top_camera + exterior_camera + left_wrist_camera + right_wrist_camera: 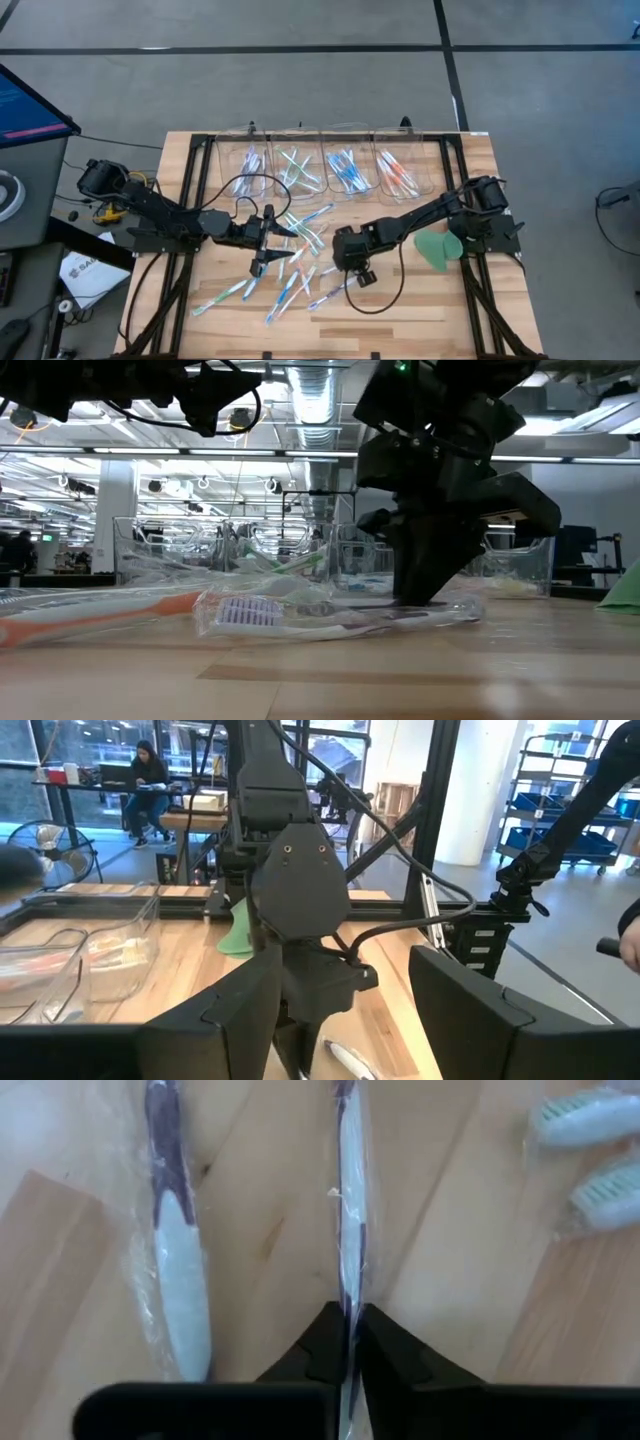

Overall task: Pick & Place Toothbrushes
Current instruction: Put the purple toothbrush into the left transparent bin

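Lots of toothbrushes (290, 270) lie spread out on the wooden table (450, 290), in the middle, between the two arms. They are thin sticks, see-through white, with bits of blue, green, purple or orange on them. Each one sits in a clear crinkly wrapper. More of them lie in four clear bins (325, 160) in a row along the far edge of the table. One bin has purple ones, the next green, the next blue, and the last orange.

The right gripper (358, 276) is down low at the table, at the right side of the pile. Its two fingers are pinched together on a purple toothbrush (347, 1230). In the right wrist view this brush is a thin white stick with a dark purple stripe, running straight out from between the fingertips. Another purple and white toothbrush (178, 1240) lies just beside it on the wood. Two pale green brush heads (590, 1150) lie near the corner.

In the low view an orange toothbrush (90, 615) lies near the camera, and a wrapped brush with purple bristles (250, 612) lies next to it.

The left gripper (272, 245) hangs over the left side of the pile with its fingers apart, holding nothing. A pointed green piece stands by the right arm.
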Action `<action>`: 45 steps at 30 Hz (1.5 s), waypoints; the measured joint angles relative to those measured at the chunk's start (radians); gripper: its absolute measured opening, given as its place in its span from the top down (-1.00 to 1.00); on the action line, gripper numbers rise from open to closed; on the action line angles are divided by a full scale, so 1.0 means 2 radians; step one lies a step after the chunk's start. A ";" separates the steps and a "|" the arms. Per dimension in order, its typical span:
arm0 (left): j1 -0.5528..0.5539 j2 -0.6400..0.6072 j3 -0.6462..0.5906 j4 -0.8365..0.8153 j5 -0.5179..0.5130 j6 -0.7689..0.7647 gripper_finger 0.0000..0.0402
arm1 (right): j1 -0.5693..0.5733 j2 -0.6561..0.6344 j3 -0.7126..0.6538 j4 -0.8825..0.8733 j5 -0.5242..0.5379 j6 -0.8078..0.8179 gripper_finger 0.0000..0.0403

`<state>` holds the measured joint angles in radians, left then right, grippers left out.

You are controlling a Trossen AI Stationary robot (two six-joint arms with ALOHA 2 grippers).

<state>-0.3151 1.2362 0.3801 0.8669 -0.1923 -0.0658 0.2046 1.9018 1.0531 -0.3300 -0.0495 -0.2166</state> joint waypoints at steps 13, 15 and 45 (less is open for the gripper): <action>0.000 0.000 0.000 0.002 0.047 0.000 -0.06 | 0.061 -0.020 0.103 -0.249 0.175 0.084 0.97; 0.000 0.000 0.000 0.002 0.054 0.000 -0.06 | 0.073 -0.021 0.125 -0.293 0.180 0.124 0.97; 0.000 0.001 0.000 0.032 0.040 0.022 -0.06 | 0.117 -0.210 -0.130 0.479 0.226 -0.096 0.97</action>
<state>-0.3149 1.2381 0.3801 0.9303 -0.1121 -0.0227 0.4395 1.4817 0.7935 0.6287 0.4016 -0.4085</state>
